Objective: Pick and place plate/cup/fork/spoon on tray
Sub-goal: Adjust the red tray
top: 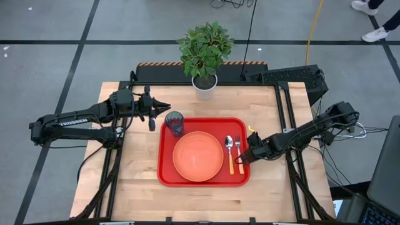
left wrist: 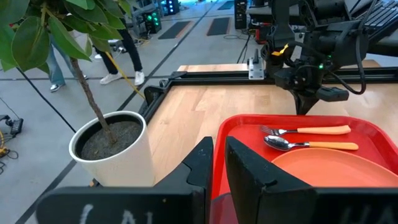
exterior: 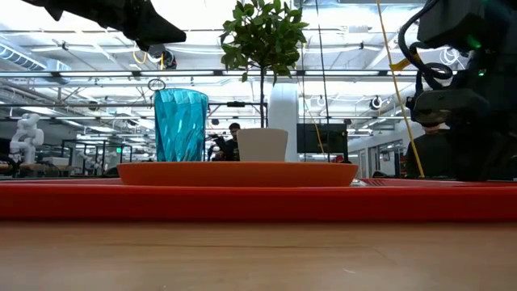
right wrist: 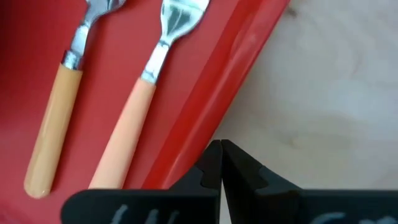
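Observation:
The red tray (top: 169,178) lies mid-table. On it the orange plate (top: 198,156) lies flat, the teal cup (top: 175,123) stands upright in its far left corner, and the spoon (top: 230,153) and fork (top: 238,153) lie side by side along its right side, handles toward the near edge. My left gripper (top: 165,105) is slightly open and empty, raised just beyond the cup at the tray's far left corner. My right gripper (top: 245,156) is shut and empty over the tray's right rim (right wrist: 211,93), beside the fork's handle (right wrist: 134,124).
A white pot with a green plant (top: 204,84) stands at the table's far edge, just beyond the tray and close to my left gripper. Bare wood shows on the tray's left, right and near sides. People stand in the room beyond the table.

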You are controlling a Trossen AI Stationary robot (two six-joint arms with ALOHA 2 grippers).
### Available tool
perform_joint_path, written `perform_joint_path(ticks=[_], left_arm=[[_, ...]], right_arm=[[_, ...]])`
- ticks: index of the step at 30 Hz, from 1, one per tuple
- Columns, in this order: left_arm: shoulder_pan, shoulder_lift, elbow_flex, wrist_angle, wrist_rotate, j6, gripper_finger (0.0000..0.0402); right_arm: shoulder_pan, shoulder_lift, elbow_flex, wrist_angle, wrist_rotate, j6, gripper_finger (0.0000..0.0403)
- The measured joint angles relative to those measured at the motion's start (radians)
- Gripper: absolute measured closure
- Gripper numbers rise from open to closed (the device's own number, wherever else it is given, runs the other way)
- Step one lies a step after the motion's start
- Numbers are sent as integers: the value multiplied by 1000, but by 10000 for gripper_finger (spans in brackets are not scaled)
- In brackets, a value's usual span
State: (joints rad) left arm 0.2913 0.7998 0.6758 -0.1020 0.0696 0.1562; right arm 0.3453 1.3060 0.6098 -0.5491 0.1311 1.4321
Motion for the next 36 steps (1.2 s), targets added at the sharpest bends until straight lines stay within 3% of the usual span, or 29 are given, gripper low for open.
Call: perform_joint_path(ticks=[36], left_arm=[[0, 0, 0, 0, 0, 0, 355]], right_arm=[[20, 0, 0, 21, -2, 22, 403]])
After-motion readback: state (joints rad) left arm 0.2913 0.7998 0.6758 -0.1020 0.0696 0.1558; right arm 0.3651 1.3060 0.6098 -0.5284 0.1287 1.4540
